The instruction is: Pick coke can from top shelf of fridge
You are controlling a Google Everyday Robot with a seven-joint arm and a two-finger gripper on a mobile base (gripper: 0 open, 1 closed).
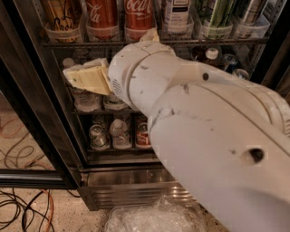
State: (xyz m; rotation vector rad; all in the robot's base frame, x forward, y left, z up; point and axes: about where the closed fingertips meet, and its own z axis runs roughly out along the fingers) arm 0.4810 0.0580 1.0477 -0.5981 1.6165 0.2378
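Below the top shelf (217,41), the gripper (85,78) hung before the water bottles (87,99); it was wide open. Up to its right, untouched, the coke can (138,17) stood on that shelf in the fridge (129,192).

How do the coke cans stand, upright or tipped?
Upright: both coke cans sit base-down in trays on the top shelf. Gripper hangs below it.

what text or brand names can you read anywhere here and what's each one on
"Coca-Cola": white script on the right coke can on the top shelf.
"Cola": partial script on the left coke can.
Too blurred: black script on the tan can, the label on the white bottle, the small red can lower down.
The gripper, below the top shelf, bears no text.
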